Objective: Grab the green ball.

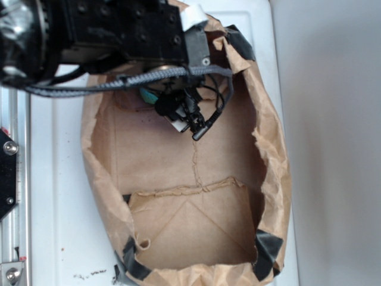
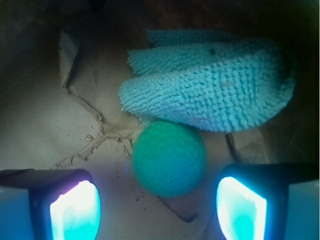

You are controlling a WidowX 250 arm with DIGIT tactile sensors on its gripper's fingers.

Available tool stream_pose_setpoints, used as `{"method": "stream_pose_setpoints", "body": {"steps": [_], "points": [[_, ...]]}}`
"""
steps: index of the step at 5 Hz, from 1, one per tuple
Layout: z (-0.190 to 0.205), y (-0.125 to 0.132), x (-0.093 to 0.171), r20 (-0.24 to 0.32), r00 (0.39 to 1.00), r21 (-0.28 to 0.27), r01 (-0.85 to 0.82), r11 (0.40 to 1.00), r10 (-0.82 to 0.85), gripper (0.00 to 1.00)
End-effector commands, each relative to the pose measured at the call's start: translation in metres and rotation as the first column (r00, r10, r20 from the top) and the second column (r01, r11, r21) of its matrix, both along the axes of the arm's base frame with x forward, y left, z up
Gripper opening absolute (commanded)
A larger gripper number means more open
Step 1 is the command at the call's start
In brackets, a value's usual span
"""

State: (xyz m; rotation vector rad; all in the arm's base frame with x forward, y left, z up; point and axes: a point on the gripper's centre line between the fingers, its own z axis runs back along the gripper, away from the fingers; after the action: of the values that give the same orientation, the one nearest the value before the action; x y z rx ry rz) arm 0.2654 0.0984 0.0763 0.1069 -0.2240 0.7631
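Green ball [image 2: 169, 159], rough matte, seemingly touching teal cloth [image 2: 210, 85], gripper [image 2: 157, 210] fingers spread

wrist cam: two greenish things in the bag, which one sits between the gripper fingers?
The round, matte mid-green foam ball, lined up with the open gripper. The paler teal ribbed cloth lies crumpled beyond it, touching the ball's far side.

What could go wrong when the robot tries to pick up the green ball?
The teal cloth touches the green ball, so the open pincer might snag it too. The ball is round and may roll away on the paper bag if one finger bumps it first.
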Motion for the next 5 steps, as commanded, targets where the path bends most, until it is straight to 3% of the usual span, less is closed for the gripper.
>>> {"method": "stream_pose_setpoints", "body": {"steps": [1, 3, 5], "points": [[0.022, 0.010, 0.004, 0.069, 0.997, 0.017, -0.020, 1.000, 0.019, 1.00], [0.004, 0.017, -0.004, 0.063, 0.988, -0.020, -0.143, 0.990, 0.144, 1.00], [-0.013, 0.021, -0.005, 0.065, 0.986, 0.007, -0.154, 0.988, 0.153, 1.00]]}}
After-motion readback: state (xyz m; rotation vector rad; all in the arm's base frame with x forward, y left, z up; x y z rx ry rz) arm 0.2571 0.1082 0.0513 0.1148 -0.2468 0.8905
